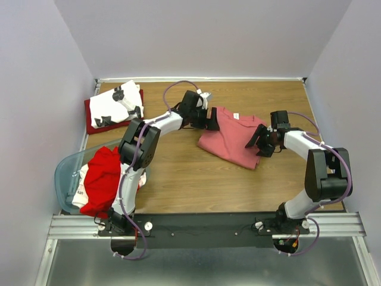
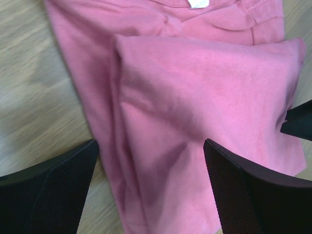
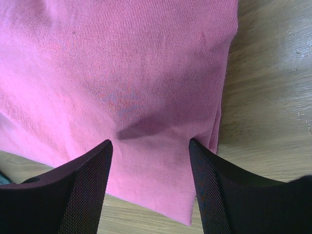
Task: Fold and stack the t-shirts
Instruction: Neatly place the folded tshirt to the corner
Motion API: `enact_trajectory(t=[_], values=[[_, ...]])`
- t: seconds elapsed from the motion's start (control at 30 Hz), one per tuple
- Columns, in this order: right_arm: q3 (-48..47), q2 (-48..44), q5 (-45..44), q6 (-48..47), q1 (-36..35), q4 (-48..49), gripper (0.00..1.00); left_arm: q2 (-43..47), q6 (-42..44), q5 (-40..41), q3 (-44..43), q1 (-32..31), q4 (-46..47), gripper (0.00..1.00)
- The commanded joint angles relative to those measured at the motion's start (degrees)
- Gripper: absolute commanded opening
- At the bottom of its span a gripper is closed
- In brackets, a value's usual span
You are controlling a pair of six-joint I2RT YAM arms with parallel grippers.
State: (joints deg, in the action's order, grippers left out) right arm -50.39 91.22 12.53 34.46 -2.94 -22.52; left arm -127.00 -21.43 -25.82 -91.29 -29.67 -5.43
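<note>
The salmon-pink t-shirt (image 1: 231, 140) lies partly folded on the table, right of centre. My left gripper (image 1: 211, 119) is open at its back-left edge; in the left wrist view (image 2: 151, 195) its jaws straddle a folded layer of the pink shirt (image 2: 195, 97). My right gripper (image 1: 261, 142) is open at the shirt's right edge; in the right wrist view (image 3: 148, 190) its jaws straddle a corner of the pink shirt (image 3: 122, 73). Neither grips the cloth. A white t-shirt with black prints (image 1: 117, 103) lies folded on a dark red t-shirt (image 1: 89, 121) at the back left.
A translucent pale-blue tub (image 1: 64, 174) sits at the near left with a bright red t-shirt (image 1: 101, 179) and white cloth (image 1: 79, 192) hanging over it, close to the left arm. Walls close in the table at the back and sides. Bare wood (image 1: 196, 179) shows in front of the pink shirt.
</note>
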Motion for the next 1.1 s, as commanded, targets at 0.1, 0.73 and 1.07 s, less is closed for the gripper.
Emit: enact_trajectory(t=[0.1,0.73,1.07], values=[[-0.6,1.4,0.1,-0.7,0.1,0.8,0.71,-4.7,-2.8,2.3,-0.1,-3.1,-1.4,0.89],[-1.0,-1.2,2.3,-0.5,0.1,0.6,0.72,-6.7,3.1,12.8,-13.6,-3.6,-15.5,0.00],[-2.3,-4.7,4.2,-0.2,0.0,-0.7,0.74,-7.1,11.5,20.9,-23.7,-0.1,-29.5,0.00]])
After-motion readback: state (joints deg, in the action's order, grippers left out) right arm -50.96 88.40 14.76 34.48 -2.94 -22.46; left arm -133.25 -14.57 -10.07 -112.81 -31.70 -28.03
